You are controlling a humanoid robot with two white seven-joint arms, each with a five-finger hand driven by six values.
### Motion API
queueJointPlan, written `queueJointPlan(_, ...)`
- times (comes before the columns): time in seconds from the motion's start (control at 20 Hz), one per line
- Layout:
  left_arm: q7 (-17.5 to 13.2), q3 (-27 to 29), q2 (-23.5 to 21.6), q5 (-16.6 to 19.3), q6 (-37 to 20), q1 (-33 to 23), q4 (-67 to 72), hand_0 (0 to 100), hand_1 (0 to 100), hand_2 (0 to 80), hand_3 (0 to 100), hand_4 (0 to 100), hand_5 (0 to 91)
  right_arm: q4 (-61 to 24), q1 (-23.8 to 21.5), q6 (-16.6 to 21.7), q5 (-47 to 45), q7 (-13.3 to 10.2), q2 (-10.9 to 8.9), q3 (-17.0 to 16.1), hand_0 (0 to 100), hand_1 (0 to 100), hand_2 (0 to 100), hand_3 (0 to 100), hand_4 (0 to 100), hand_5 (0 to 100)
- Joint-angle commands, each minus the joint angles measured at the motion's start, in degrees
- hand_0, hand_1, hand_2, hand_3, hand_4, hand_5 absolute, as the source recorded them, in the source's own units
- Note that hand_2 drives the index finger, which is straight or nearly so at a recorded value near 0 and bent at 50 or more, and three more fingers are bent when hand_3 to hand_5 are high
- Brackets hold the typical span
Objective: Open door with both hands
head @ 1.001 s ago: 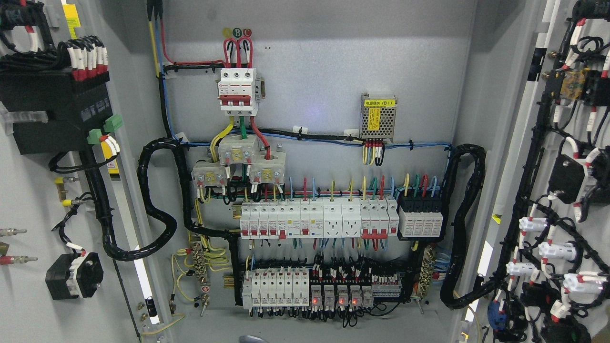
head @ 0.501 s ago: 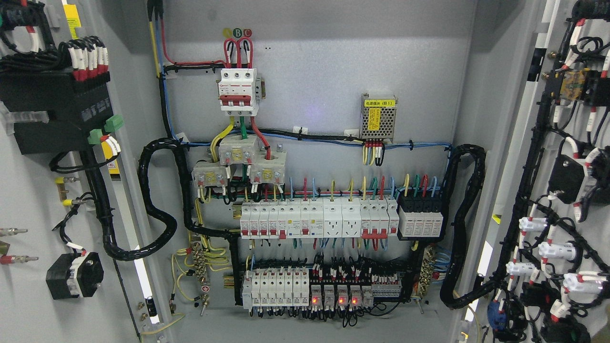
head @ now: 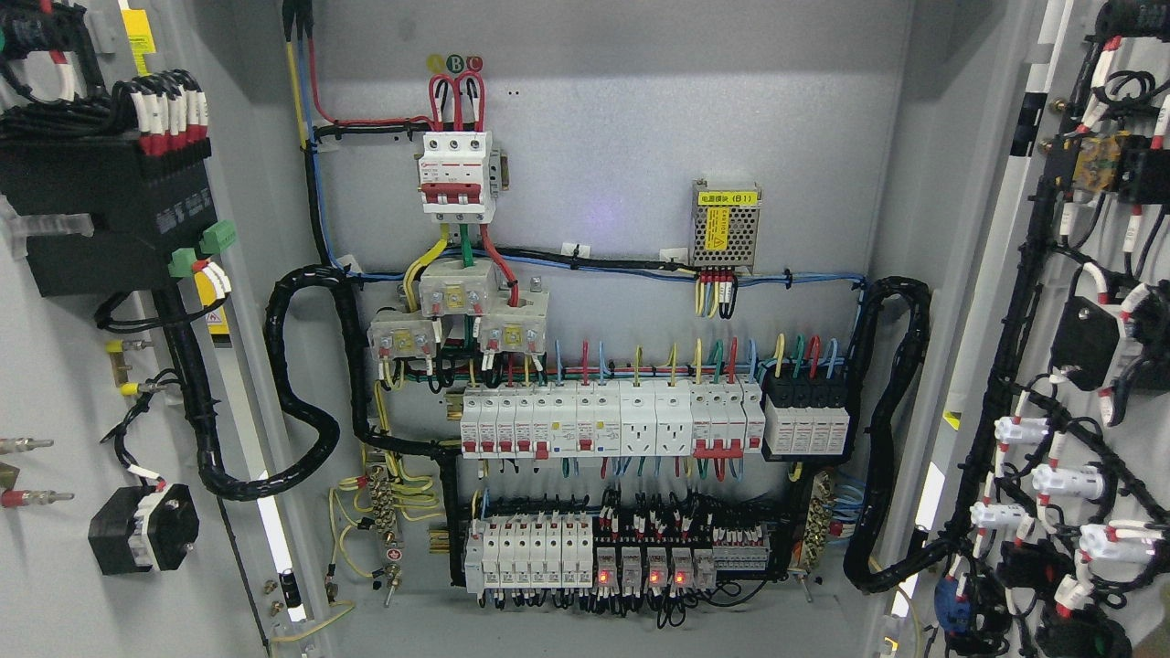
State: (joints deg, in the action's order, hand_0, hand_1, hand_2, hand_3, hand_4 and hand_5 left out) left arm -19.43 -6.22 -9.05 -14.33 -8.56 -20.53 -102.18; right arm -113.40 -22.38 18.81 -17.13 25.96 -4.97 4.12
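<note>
Both doors are standing swung wide: the left door [head: 64, 366] and right door [head: 1088, 366] are flanking the grey cabinet [head: 622, 155], baring breaker rows [head: 608, 419] and black cable looms [head: 297, 384]. Neither robot hand is showing.

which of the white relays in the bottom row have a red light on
Three lit relays right of the middle of the bottom row each show a red light; the taller white breakers to their left show none.

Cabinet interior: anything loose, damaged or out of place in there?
Nothing stands out. Both doors, left door and right door, stand swung open; the breaker rows sit level, the black cable looms stay bundled. No robot hand shows.
</note>
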Motion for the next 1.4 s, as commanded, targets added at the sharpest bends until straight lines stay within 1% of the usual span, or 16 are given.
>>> queueJointPlan(0.0, 0.09, 1.21, -4.31, 0.18, -0.22, 1.37, -13.83, 12, 56, 0.0, 0, 0, 0.0, -6.31, -2.67, 3.77, -0.18, -0.82, -2.32, -5.7, 0, 50, 4, 0, 0, 0)
queueJointPlan(0.1, 0.0, 2.17, -4.48, 0.18, -1.45, 1.28, -14.45, 12, 56, 0.0, 0, 0, 0.0, -6.31, -2.58, 5.88, -0.27, -0.91, -2.94, -5.7, 0, 50, 4, 0, 0, 0)
queueJointPlan(0.15, -0.26, 3.05, -4.66, 0.18, -3.02, 1.11, -14.63, 12, 56, 0.0, 0, 0, 0.0, -6.31, -2.58, 6.76, -0.35, -0.91, -3.03, -5.7, 0, 50, 4, 0, 0, 0)
queueJointPlan(0.25, -2.27, 5.68, -4.66, 0.18, -5.31, 0.58, -14.71, 12, 56, 0.0, 0, 0, 0.0, -6.31, -2.41, 6.94, -0.53, -1.09, -3.12, -5.79, 0, 50, 4, 0, 0, 0)
queueJointPlan(0.35, -4.82, 9.28, -4.49, 0.09, -6.46, -0.9, -14.71, 12, 56, 0.0, 0, 0, 0.0, -6.31, -1.97, 6.94, -1.14, -2.31, -3.12, -5.87, 0, 50, 4, 0, 0, 0)
queueJointPlan(0.55, -5.01, 12.28, -4.22, 0.09, -10.76, -4.68, -14.63, 12, 56, 0.0, 0, 0, 0.0, -6.31, -0.83, 7.03, -4.04, -4.34, -3.12, -5.87, 0, 50, 4, 0, 0, 0)
queueJointPlan(0.7, -5.01, 14.73, -3.26, 0.0, -14.63, -6.71, -14.54, 12, 56, 0.0, 0, 0, 0.0, -6.31, 0.31, 7.2, -5.1, -4.6, -3.03, -5.87, 0, 50, 4, 0, 0, 0)
queueJointPlan(0.85, -5.09, 18.08, 0.52, -0.35, -15.17, -6.71, -14.19, 12, 56, 0.0, 0, 0, 0.0, -6.31, 0.93, 7.47, -5.1, -4.87, -3.03, -5.87, 0, 50, 4, 0, 0, 0)
queueJointPlan(1.0, -5.09, 18.52, 0.88, -0.7, -15.17, -6.71, -14.1, 12, 56, 0.0, 0, 0, 0.0, -6.31, 0.93, 8.25, -5.1, -6.53, -2.77, -6.05, 0, 50, 4, 0, 0, 0)
queueJointPlan(1.1, -5.09, 19.75, 1.14, -2.45, -15.17, -6.54, -14.1, 12, 56, 0.0, 0, 0, 0.0, -6.31, 0.93, 9.14, -5.1, -6.89, -2.86, -7.89, 0, 50, 4, 0, 0, 0)
queueJointPlan(1.2, -5.09, 21.24, 1.4, -5.43, -15.17, -6.28, -14.19, 12, 56, 0.0, 0, 0, 0.0, -6.31, 0.93, 9.23, -5.28, -6.89, -3.03, -9.47, 0, 50, 4, 0, 0, 0)
queueJointPlan(1.35, -5.09, 23.53, 1.32, -9.3, -15.17, -6.27, -14.19, 12, 56, 0.0, 0, 0, 0.0, -6.31, 0.93, 9.23, -5.37, -6.89, -3.12, -9.04, 0, 50, 4, 0, 0, 0)
